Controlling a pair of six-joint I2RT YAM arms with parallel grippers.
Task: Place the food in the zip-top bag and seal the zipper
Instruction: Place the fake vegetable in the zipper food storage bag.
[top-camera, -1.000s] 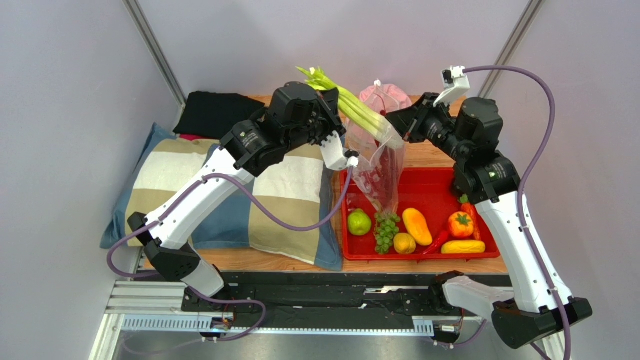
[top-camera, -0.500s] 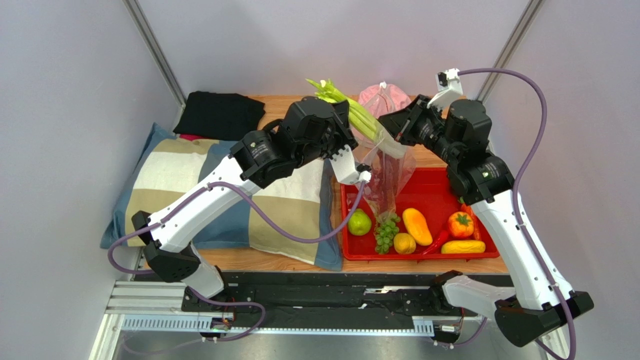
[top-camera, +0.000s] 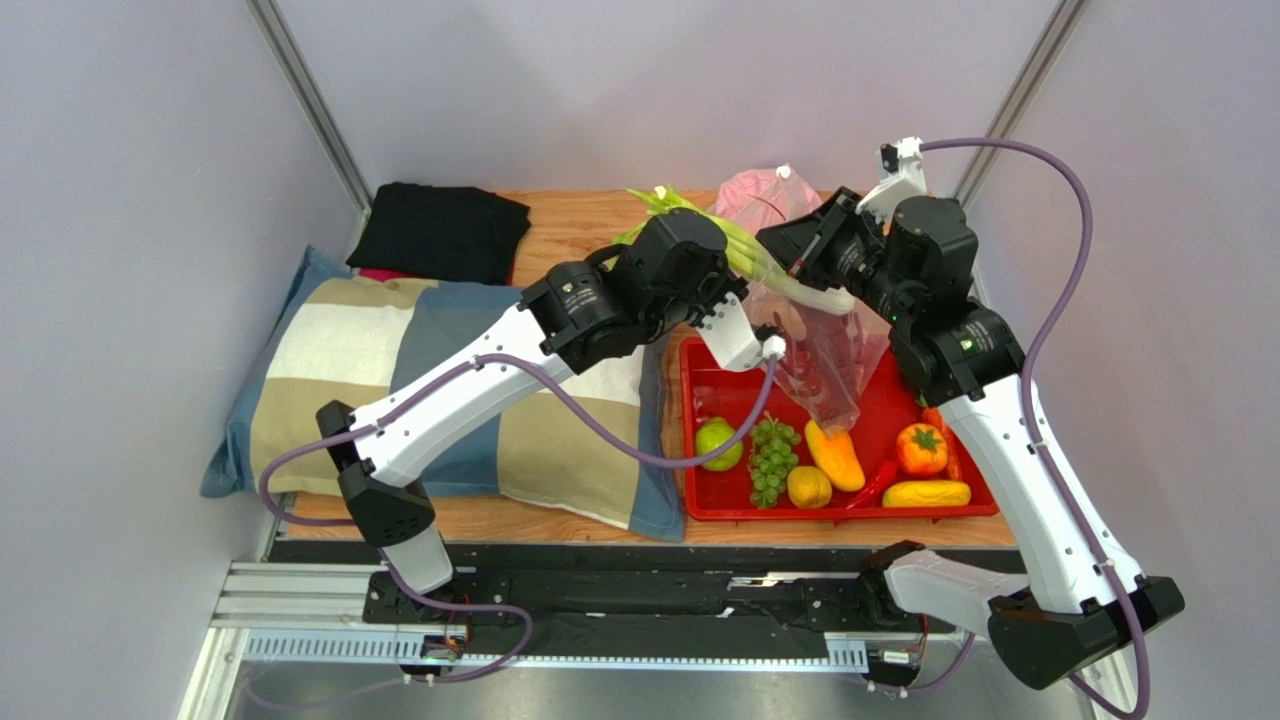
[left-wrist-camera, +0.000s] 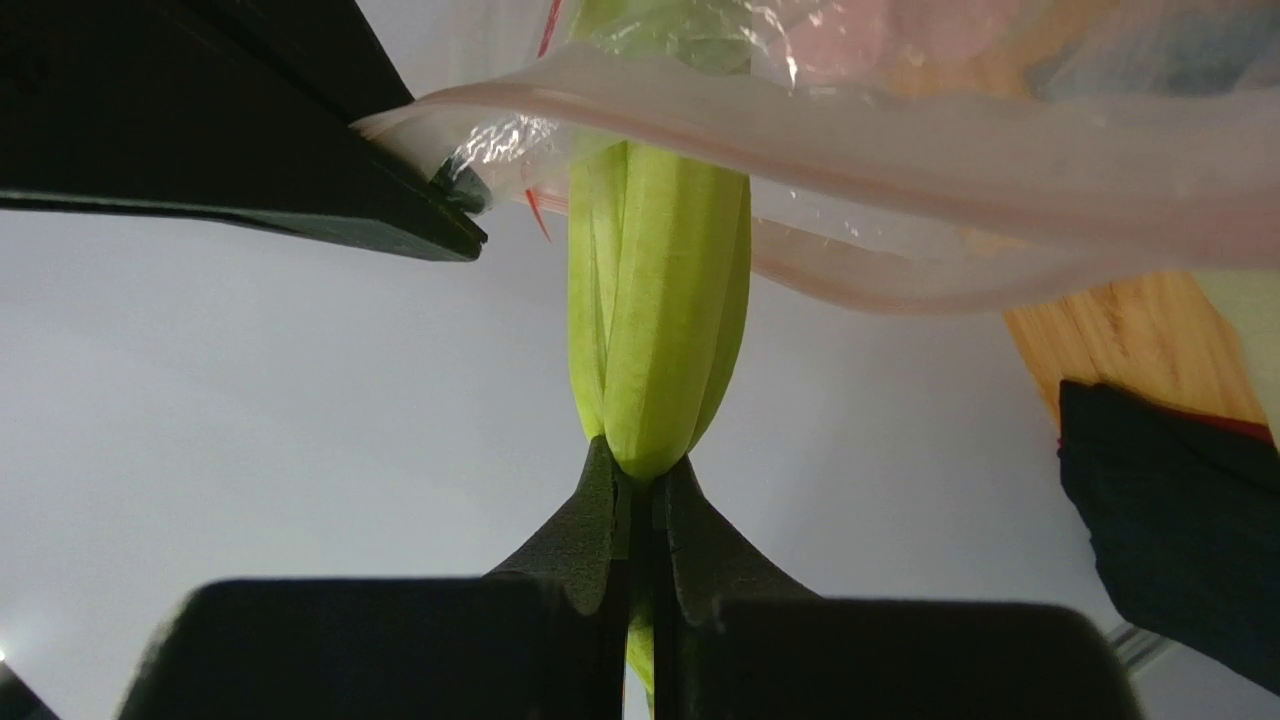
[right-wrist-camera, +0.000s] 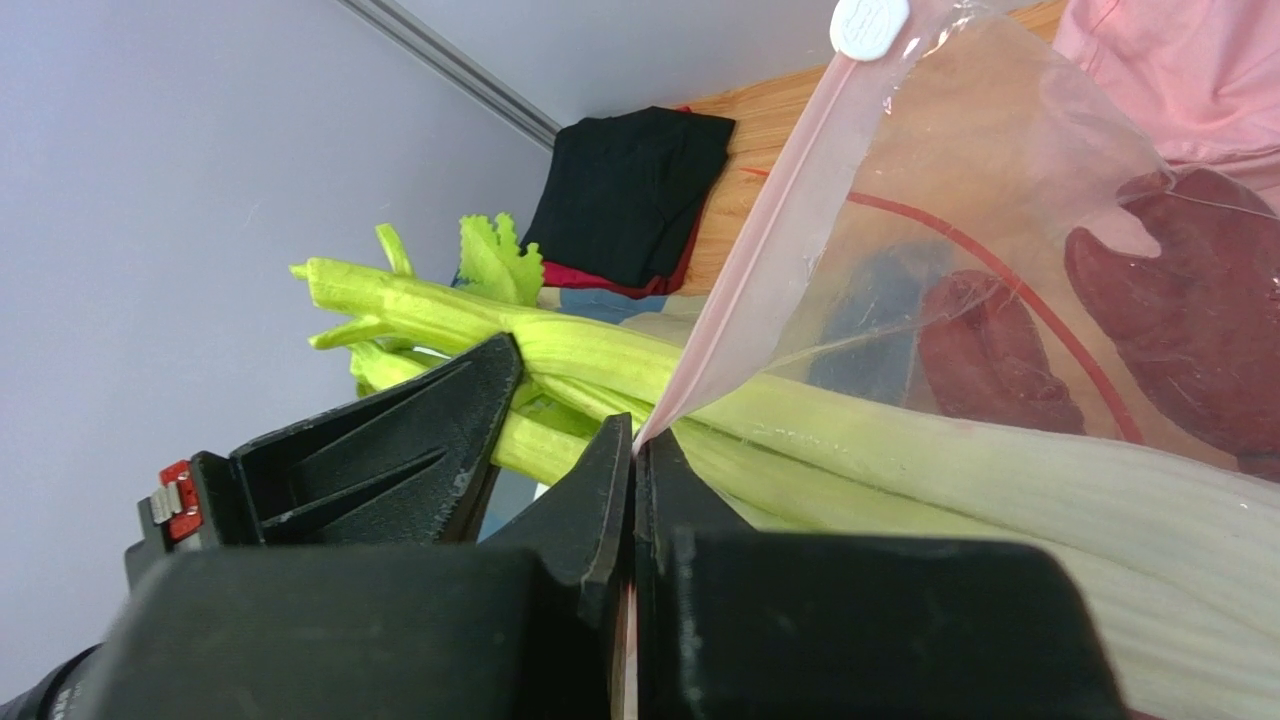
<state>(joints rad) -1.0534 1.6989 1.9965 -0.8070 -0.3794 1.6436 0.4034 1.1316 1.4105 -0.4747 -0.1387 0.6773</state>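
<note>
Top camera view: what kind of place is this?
Probably a robot lab booth, not a kitchen: bare grey walls, arms mounted on a rail, toy food in a red tray beside a pillow.

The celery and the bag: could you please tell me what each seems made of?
The celery is likely moulded plastic: smooth, faintly glossy, evenly pale green. The bag is thin clear soft film; it creases, glints and shows things through.

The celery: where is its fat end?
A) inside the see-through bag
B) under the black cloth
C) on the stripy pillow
A: the celery passes through the mouth of the bag, its pale end inside, with the left gripper pinching the stalk.
</note>
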